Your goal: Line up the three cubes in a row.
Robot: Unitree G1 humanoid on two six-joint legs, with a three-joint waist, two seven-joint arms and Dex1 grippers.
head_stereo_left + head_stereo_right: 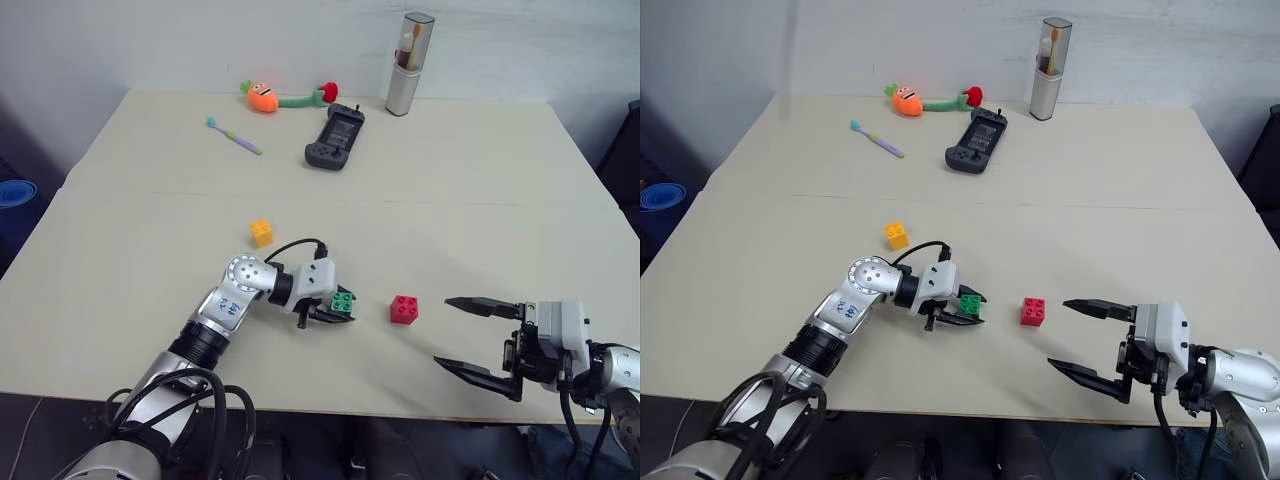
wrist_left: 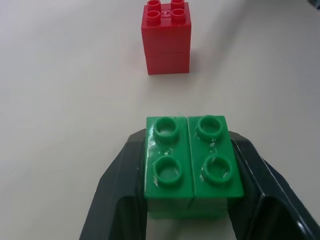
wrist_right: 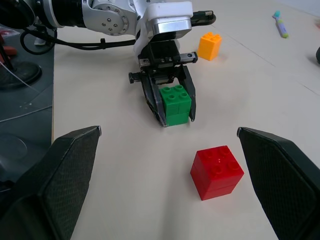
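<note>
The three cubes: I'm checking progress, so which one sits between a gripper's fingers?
The green cube, between the left gripper fingers. The red cube and yellow cube stand free on the table.

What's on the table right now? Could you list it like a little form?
Table: beige table
Green cube: green cube between the left gripper fingers, resting on the table
Red cube: red cube beside it, apart
Yellow cube: yellow cube farther back, apart
Right gripper: right gripper open, empty
Row: not yet lined up
</note>
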